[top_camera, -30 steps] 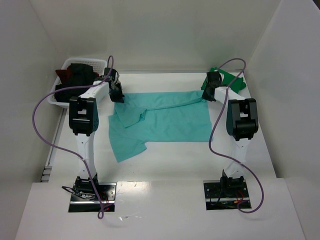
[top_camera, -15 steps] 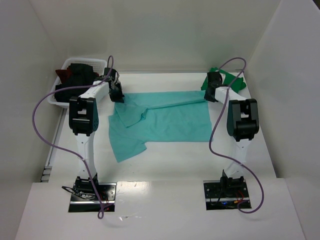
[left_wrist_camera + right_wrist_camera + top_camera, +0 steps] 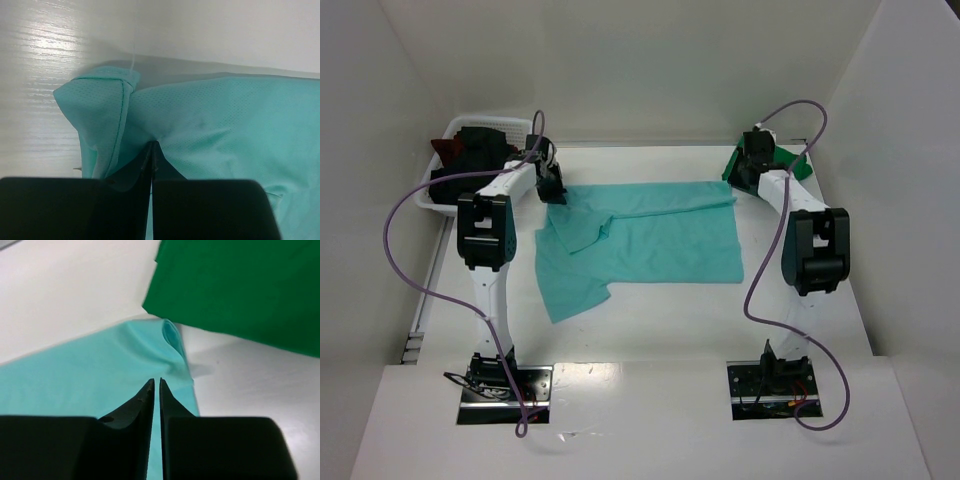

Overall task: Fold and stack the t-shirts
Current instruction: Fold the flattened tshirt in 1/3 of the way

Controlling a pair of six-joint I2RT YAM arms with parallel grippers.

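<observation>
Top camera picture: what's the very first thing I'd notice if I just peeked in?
Probably the big teal t-shirt spread across the middle of the table, with the left gripper pinching its far left corner. Next come the bright green t-shirt lying in the far right corner beside the right gripper, and the white basket of dark clothes at the far left.

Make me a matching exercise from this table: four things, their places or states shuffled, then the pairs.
1 teal t-shirt
2 green t-shirt
3 white basket
4 left pincer

A far right corner
B far left, holding dark clothes
C shut on the teal t-shirt's corner
D spread across the middle

Pairs: 1-D, 2-A, 3-B, 4-C
</observation>
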